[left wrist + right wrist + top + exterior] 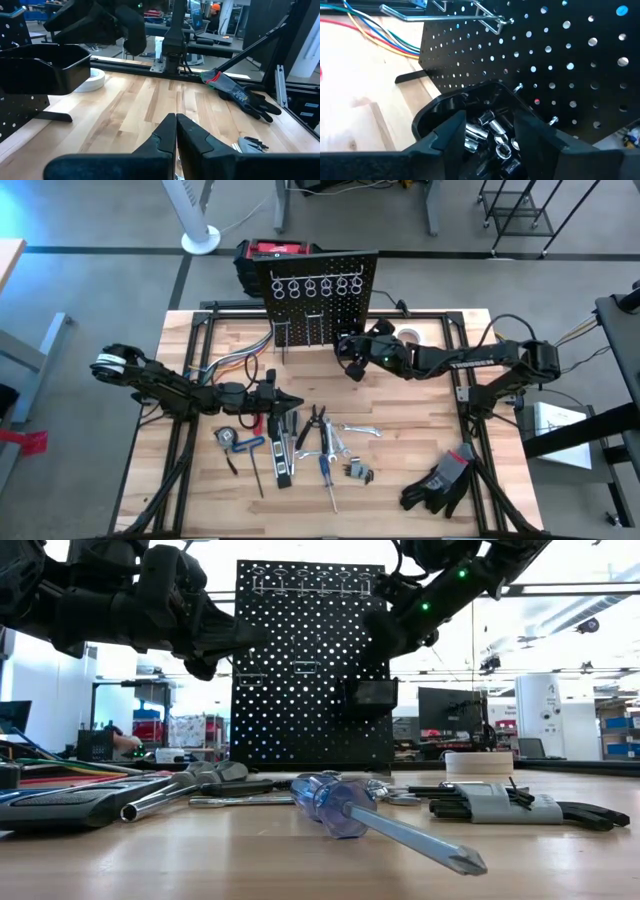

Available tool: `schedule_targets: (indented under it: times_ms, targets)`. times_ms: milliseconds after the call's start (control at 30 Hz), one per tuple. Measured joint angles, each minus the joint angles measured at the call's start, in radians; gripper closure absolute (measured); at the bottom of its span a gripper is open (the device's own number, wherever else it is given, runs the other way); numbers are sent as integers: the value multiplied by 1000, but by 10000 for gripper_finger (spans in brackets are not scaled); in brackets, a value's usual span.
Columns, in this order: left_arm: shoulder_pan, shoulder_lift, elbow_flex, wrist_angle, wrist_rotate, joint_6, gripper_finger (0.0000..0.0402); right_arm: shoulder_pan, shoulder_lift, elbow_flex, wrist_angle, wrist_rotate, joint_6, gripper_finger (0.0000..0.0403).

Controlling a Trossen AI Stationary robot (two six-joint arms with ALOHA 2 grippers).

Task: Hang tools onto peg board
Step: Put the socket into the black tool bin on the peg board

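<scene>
Hovering over the small black bin (445, 117) on the peg board (322, 285), my right gripper (490, 132) has its fingers parted, shiny sockets (487, 131) lying directly below between them. My left gripper (176, 131), fingers clenched and empty, sits nearer the tools (300, 448) spread on the desk (420, 420), their long axes running toward the board.

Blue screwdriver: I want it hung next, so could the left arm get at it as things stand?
Probably yes. The left gripper, fingers shut and empty, hovers well above the table at the board-side edge of the tools, and the blue screwdriver lies uncovered nearby; the fingers must open first.
</scene>
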Motion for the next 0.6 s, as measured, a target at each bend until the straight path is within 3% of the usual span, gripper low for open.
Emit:
schedule_targets:
  times_ms: [100, 367, 600]
  targets:
    - [0, 0, 0, 0, 0, 0, 401, 18, -9, 0, -26, -66, 34, 240]
    - [0, 0, 0, 0, 0, 7, 401, 142, -7, -2, -117, -377, 84, 264]
    - [0, 0, 0, 0, 0, 7, 401, 339, 42, -6, -113, -410, 221, 296]
